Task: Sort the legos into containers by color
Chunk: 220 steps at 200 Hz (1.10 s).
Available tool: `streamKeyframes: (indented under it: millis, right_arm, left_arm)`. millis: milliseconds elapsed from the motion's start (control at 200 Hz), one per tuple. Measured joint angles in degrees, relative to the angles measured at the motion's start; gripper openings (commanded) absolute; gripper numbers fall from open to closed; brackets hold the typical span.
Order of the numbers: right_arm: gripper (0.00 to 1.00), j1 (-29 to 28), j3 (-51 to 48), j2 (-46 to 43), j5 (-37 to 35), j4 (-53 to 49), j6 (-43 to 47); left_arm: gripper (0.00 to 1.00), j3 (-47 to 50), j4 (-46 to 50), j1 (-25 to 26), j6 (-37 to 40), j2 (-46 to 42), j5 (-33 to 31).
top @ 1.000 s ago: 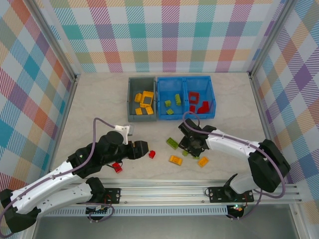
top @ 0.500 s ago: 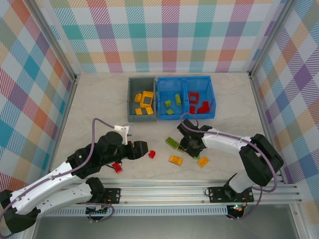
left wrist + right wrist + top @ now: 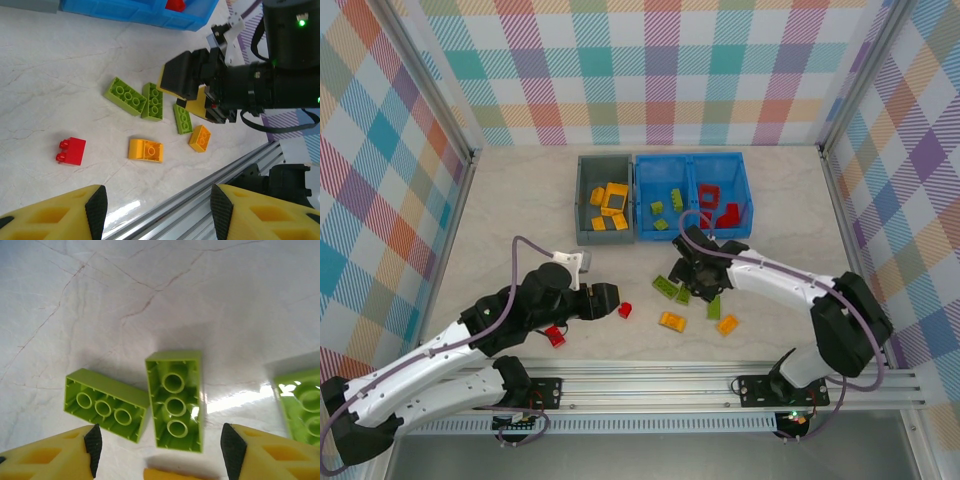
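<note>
Three lime green legos lie upside down on the table: one [image 3: 106,404], a second [image 3: 175,399] beside it, and a third [image 3: 300,405] at the right edge. My right gripper [image 3: 157,445] hovers open over the middle one, touching nothing. In the top view it [image 3: 687,283] stands just above these green bricks [image 3: 666,288]. My left gripper [image 3: 157,215] is open and empty near the front rail, close to a red brick [image 3: 625,310]. Two yellow-orange bricks [image 3: 672,321] [image 3: 727,324] lie nearby. The containers are a grey bin [image 3: 582,212] and a blue bin [image 3: 691,158].
The grey bin holds yellow-orange bricks. The blue bin's left compartment holds green ones and its right compartment red ones. Another red brick [image 3: 555,336] lies by my left arm. The metal rail [image 3: 650,375] runs along the near table edge.
My right gripper has opened and drawn back from the green bricks toward the bins. One green brick now lies free to its right. The left arm has barely moved.
</note>
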<state>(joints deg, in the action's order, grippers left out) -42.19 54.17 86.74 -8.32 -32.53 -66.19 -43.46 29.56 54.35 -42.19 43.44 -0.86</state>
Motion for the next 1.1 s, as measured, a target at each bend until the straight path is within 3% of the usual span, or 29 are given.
streamKeyframes:
  millis: [220, 530, 715, 895, 1100]
  right_arm:
    - [0.58, 1.8, 1.4, 7.1, 1.2, 0.1, 1.2]
    - [0.30, 2.3, 2.4, 10.8, 1.6, -0.2, 1.4]
    - [0.29, 2.3, 3.8, 7.5, -2.4, -2.9, 4.3]
    - [0.29, 2.3, 20.2, 8.1, -6.8, -7.5, 13.9]
    - [0.28, 4.7, 43.2, 21.9, -10.3, -10.4, 24.6]
  left_arm:
    - [0.59, -1.8, -0.1, 0.0, 0.3, 0.6, 0.0]
    - [0.59, -2.1, -0.5, 0.0, 0.4, 0.7, 0.0]
    - [0.59, -3.4, -1.2, 0.0, 0.4, 1.6, 0.0]
    - [0.59, -8.0, -1.5, 0.0, 1.0, 5.5, -1.7]
    - [0.59, -13.8, -3.1, 0.0, 2.2, 12.3, -3.3]
